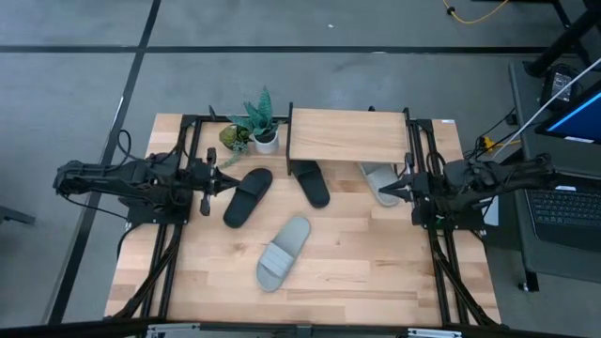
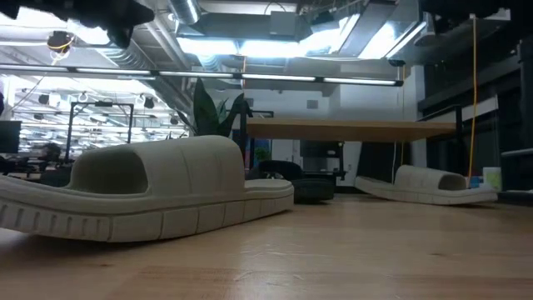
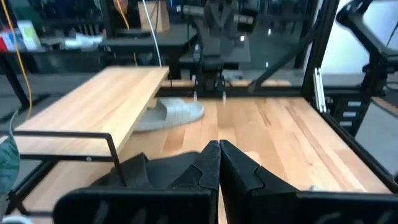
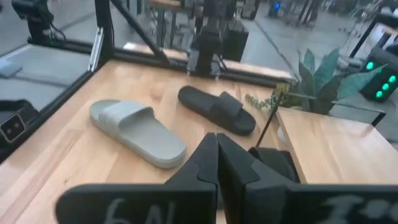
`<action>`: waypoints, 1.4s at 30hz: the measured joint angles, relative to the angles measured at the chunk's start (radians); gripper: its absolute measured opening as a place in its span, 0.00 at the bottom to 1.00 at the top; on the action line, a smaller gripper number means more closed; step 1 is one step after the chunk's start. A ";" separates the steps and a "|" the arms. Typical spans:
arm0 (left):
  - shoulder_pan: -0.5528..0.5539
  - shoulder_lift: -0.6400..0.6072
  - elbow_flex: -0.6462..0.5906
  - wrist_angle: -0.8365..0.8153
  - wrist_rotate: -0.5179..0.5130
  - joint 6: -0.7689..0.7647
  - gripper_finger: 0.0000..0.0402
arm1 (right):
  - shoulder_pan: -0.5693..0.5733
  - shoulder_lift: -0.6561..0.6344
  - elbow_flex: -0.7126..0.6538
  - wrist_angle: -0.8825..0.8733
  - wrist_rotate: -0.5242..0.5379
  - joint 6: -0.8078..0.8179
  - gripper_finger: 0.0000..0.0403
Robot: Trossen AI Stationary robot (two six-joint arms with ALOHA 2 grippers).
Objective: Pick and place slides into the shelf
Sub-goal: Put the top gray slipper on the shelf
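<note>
Four slides lie on the table. A grey slide (image 1: 284,252) sits mid-table, large in the low view (image 2: 141,196). A black slide (image 1: 248,195) lies near the left side. A second black slide (image 1: 313,183) and a second grey slide (image 1: 380,181) lie partly under the shelf (image 1: 347,136), toward its near edge. My left gripper (image 1: 216,180) is shut, just left of the first black slide. My right gripper (image 1: 391,191) is shut beside the second grey slide. In the wrist views both grippers (image 3: 219,155) (image 4: 216,149) show closed fingers holding nothing.
A small potted plant (image 1: 255,127) stands at the shelf's left end near the table's far edge. Black frame rails (image 1: 174,235) (image 1: 441,253) run along both table sides. Bare wood (image 1: 376,272) lies toward the near edge, right of the grey slide.
</note>
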 joint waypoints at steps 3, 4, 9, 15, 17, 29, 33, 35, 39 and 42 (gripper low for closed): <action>-0.001 0.052 0.073 -0.049 0.000 -0.044 0.00 | 0.000 0.053 0.080 -0.100 -0.001 0.033 0.00; -0.001 0.067 0.097 -0.073 0.000 -0.053 0.00 | 0.000 0.068 0.102 -0.129 -0.001 0.051 0.00; -0.009 0.151 0.193 -0.278 0.014 -0.091 0.00 | 0.000 0.133 0.170 -0.261 0.000 0.159 0.00; -0.085 0.275 0.279 -0.396 0.031 -0.114 0.00 | 0.001 0.241 0.204 -0.399 -0.001 0.283 0.00; -0.116 0.317 0.300 -0.393 0.023 -0.113 0.00 | 0.001 0.280 0.214 -0.396 -0.001 0.285 0.00; -0.343 0.493 0.337 -0.320 -0.180 -0.224 0.00 | 0.188 0.450 0.381 -0.576 0.097 0.416 0.00; -0.407 0.503 0.337 -0.303 -0.244 -0.291 0.00 | 0.270 0.503 0.458 -0.698 0.173 0.514 0.00; -0.437 0.506 0.337 -0.298 -0.293 -0.321 0.00 | 0.305 0.528 0.474 -0.726 0.179 0.553 0.00; -0.486 0.520 0.337 -0.278 -0.357 -0.369 0.00 | 0.374 0.579 0.475 -0.754 0.179 0.659 0.00; -0.513 0.551 0.337 -0.265 -0.377 -0.373 0.00 | 0.439 0.629 0.459 -0.813 0.229 0.773 0.00</action>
